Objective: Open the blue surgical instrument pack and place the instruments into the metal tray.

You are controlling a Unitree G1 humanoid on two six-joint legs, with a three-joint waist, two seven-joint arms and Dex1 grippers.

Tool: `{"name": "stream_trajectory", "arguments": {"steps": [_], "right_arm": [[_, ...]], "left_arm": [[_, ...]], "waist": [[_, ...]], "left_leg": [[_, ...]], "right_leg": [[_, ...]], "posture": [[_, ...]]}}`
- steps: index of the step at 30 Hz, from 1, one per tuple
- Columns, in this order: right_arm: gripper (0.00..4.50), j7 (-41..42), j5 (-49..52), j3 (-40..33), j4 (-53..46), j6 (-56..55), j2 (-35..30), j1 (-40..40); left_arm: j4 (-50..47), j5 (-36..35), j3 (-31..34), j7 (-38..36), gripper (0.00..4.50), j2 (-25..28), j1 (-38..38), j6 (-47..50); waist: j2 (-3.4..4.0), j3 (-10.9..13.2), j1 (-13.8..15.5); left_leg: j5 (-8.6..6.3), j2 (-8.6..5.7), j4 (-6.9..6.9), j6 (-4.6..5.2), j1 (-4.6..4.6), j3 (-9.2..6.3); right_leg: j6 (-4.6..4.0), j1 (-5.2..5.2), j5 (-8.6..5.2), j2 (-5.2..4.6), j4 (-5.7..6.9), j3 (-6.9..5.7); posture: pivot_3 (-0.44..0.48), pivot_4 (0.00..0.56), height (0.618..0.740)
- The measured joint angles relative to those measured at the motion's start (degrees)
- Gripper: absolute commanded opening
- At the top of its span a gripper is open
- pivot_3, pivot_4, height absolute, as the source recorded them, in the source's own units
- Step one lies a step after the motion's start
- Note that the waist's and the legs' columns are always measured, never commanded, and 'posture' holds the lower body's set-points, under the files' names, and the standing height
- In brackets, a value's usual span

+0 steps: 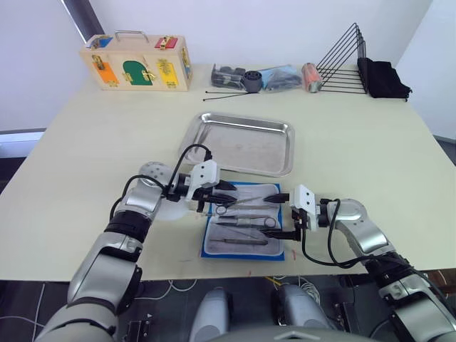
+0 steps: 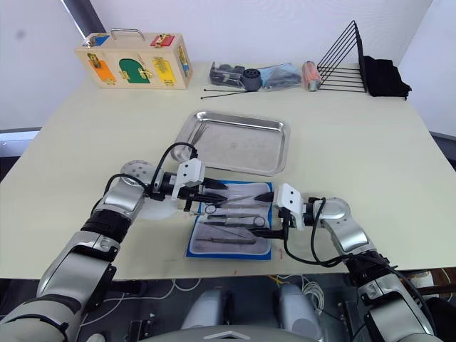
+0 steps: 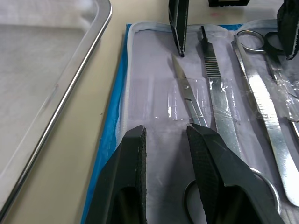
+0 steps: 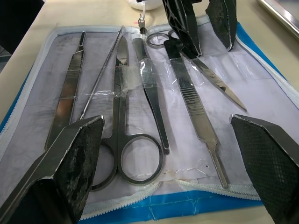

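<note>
Steel everywhere in this one. Far left at the back of the pale tabletop (image 1: 85,149) sits a wooden latch box (image 1: 137,64), nothing to do with the job.

The left gripper (image 1: 222,197) is down over the tray-side edge of the blue surgical instrument pack (image 1: 243,222), fingers (image 3: 128,177) a small gap apart with nothing between them. One tip sits over the small scissors, the other over bare lining, so my guess is it's lining up to pinch that one out.

The pack lies unzipped and flat at the near edge of the tabletop: blue fabric border, white zip edging, soft grey-white lining, and crinkly clear sleeves strapping the tools down. The instruments (image 4: 140,107) are mostly in the pack: flat ribbed handles, a thin probe, ring-handled scissors, all smooth brushed metal. Those sleeves probably mean each tool has to slide out lengthwise, not lift straight up.

Just behind the pack is the metal tray (image 1: 206,122), shallow, shiny, rounded corners, rolled rim, one slim instrument in it already.

The right gripper (image 1: 288,215) is at the pack's other end, fingers (image 4: 74,154) spread wide and holding nothing, straddling the handle ends. It looks positioned to steady the pack or take a tool from that side.

Back right there's a black wire rack (image 1: 343,64).
</note>
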Motion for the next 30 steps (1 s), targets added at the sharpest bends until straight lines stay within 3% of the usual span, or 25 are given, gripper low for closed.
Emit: {"name": "stream_trajectory", "arguments": {"steps": [22,30], "right_arm": [[4.50,-0.03,0.00,0.01,0.02,-0.03,0.01,-0.01],[4.50,-0.05,0.00,0.01,0.02,-0.03,0.01,0.00]], "left_arm": [[-4.35,-2.36,3.42,-2.62,1.50,-1.29,2.81,9.83],[-5.80,-1.68,3.47,-3.38,1.50,-0.50,3.74,9.44]], "waist": [[0.00,0.00,0.00],[0.00,0.00,0.00]], "left_leg": [[0.00,0.00,0.00,0.00,0.00,-0.06],[0.00,0.00,0.00,0.00,0.00,-0.08]], "right_leg": [[0.00,0.00,0.00,0.00,0.00,-0.02],[0.00,0.00,0.00,0.00,0.00,-0.02]], "posture": [[0.000,0.150,0.740],[0.000,0.150,0.740]]}}
